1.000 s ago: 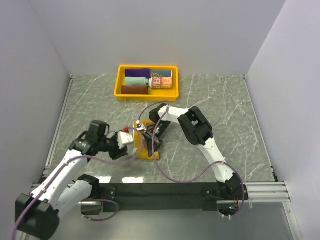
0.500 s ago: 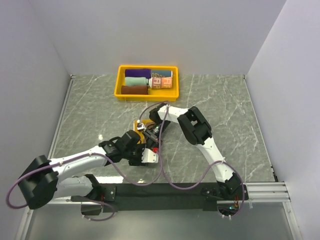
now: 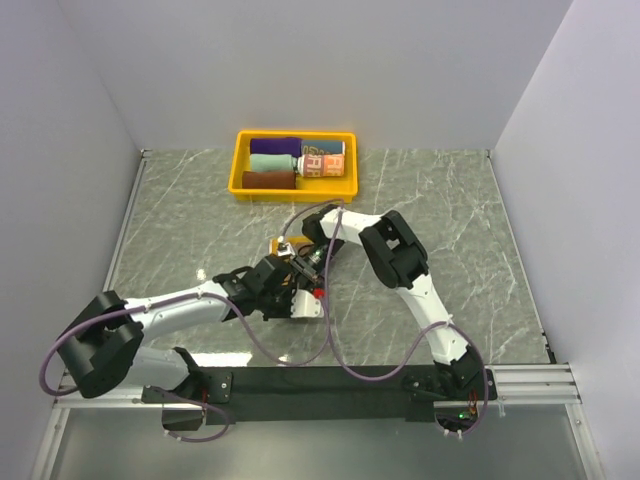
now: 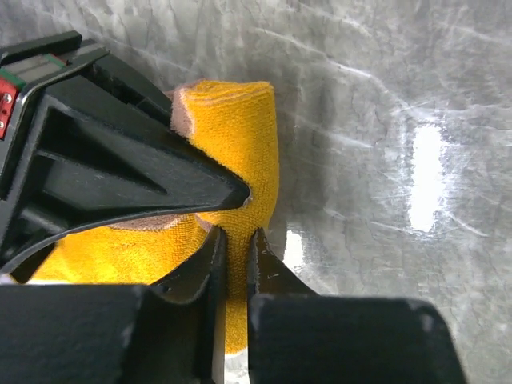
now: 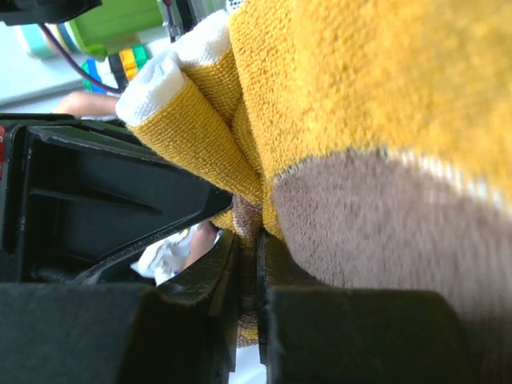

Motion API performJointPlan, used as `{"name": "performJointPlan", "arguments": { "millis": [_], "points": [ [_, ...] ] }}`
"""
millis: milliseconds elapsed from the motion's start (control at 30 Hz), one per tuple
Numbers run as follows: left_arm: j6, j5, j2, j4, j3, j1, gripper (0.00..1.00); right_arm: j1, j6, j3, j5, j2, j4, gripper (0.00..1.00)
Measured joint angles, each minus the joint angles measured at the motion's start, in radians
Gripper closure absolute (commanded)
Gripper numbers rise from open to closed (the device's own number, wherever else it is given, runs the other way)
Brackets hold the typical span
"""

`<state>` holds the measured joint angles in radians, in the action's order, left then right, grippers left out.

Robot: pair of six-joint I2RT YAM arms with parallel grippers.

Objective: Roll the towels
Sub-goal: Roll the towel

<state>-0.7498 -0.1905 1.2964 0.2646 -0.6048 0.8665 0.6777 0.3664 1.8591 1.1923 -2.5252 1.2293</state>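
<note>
The brown and yellow towel [image 3: 285, 248] lies partly rolled at the table's middle, mostly hidden by both grippers. In the left wrist view its yellow roll [image 4: 236, 136] lies on the marble; my left gripper [image 4: 234, 240] is shut on the yellow edge. My left gripper also shows in the top view [image 3: 300, 300]. In the right wrist view the yellow and brown cloth [image 5: 376, 160] fills the right half of the frame; my right gripper [image 5: 250, 248] is shut on a fold of it. My right gripper sits just behind the left one [image 3: 305, 262]. Several rolled towels [image 3: 275, 146] lie in the yellow tray.
The yellow tray [image 3: 240, 160] stands at the back of the marble table, holding purple, mint, maroon and blue-grey rolls. Grey walls close in left, right and back. A black rail [image 3: 330, 380] runs along the near edge.
My left arm has swung in from the left to the towel and shut on its yellow edge. The right gripper has stayed on the towel.
</note>
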Motion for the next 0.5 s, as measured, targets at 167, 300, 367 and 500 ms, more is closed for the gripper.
{"name": "performJointPlan", "arguments": {
  "millis": [167,300,367,500],
  "points": [
    [-0.031,-0.143,0.073,0.081,-0.092,-0.073,0.99,-0.032,-0.077,-0.122,-0.053,0.121,-0.130,0.73],
    [-0.061,-0.235,0.169,0.192,-0.178,-0.110,0.99,-0.107,-0.141,-0.204,-0.138,0.261,-0.238,0.73],
    [-0.072,-0.286,0.214,0.247,-0.227,-0.142,0.99,-0.163,-0.171,-0.243,-0.186,0.347,-0.309,0.73],
    [-0.082,-0.404,0.320,0.354,-0.326,-0.219,0.99,-0.268,-0.204,-0.332,-0.262,0.518,-0.419,0.74]
  ]
}}
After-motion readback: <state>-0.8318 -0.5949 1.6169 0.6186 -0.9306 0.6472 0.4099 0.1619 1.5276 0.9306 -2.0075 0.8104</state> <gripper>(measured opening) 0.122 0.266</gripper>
